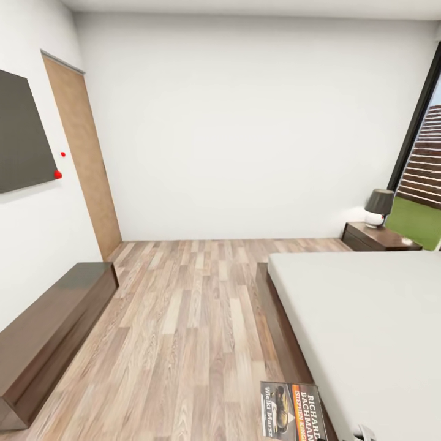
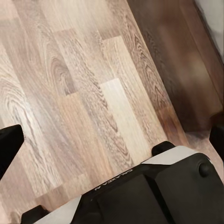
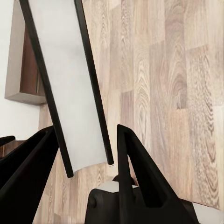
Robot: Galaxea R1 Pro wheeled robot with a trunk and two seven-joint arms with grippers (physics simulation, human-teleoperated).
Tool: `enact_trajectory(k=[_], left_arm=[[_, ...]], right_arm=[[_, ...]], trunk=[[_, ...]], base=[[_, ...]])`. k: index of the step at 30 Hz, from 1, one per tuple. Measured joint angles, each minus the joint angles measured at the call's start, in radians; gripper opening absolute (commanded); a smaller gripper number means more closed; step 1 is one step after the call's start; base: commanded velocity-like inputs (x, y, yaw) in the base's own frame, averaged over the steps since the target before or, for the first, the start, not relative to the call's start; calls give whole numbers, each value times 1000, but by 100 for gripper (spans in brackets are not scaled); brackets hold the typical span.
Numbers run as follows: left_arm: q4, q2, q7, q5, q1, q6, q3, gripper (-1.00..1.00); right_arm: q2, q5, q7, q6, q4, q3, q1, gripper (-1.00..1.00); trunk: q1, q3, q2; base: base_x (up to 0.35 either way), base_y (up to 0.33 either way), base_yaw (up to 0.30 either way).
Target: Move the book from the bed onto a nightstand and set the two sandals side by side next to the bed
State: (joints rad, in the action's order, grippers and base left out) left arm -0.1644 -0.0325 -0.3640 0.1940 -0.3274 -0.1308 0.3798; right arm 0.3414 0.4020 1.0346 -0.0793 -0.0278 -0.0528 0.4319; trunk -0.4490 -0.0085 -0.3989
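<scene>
The right claw [image 3: 84, 144] pinches the book [image 1: 292, 410] over the wooden floor [image 1: 184, 318], beside the bed [image 1: 367, 318]; the left claw's [image 2: 112, 135] fingers are spread.

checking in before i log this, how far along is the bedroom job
Done: the book is off the mattress of the bed. In hand: it sits between the fingers of the right hand. Left: set it on the nightstand, then pair the sandals beside the bed.
</scene>
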Motion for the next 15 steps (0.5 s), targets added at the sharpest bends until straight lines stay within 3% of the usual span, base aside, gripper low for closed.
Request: enact_trajectory(k=[15], left_arm=[[0, 0, 2, 0, 0, 1, 0, 100]], right_arm=[[-1, 0, -1, 0, 0, 1, 0, -100]], trunk=[[0, 0, 0]], base=[[315, 117, 0]])
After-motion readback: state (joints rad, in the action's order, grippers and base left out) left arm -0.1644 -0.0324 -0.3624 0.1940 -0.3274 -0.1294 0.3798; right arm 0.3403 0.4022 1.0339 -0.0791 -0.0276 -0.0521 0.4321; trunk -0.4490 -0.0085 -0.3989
